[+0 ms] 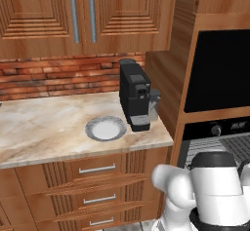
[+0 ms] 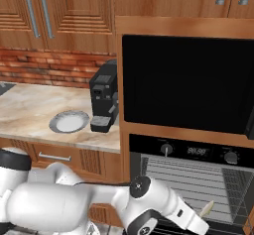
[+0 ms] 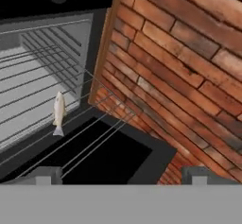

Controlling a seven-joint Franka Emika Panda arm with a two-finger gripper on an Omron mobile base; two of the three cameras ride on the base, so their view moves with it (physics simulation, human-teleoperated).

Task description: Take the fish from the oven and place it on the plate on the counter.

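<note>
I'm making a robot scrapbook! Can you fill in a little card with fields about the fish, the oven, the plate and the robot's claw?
fish: small slender grey-tan fish lying on a grey wire rack
oven: built-in black oven, open, knobs along the top
plate: round grey-rimmed white plate, nothing on it, on the beige marbled counter beside the black coffee machine
gripper: gripper open, holding nothing, short of the fish

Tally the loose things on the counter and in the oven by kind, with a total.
Plate on the counter: 1
Coffee machine on the counter: 1
Fish on the rack in the oven: 1
Total: 3
</note>
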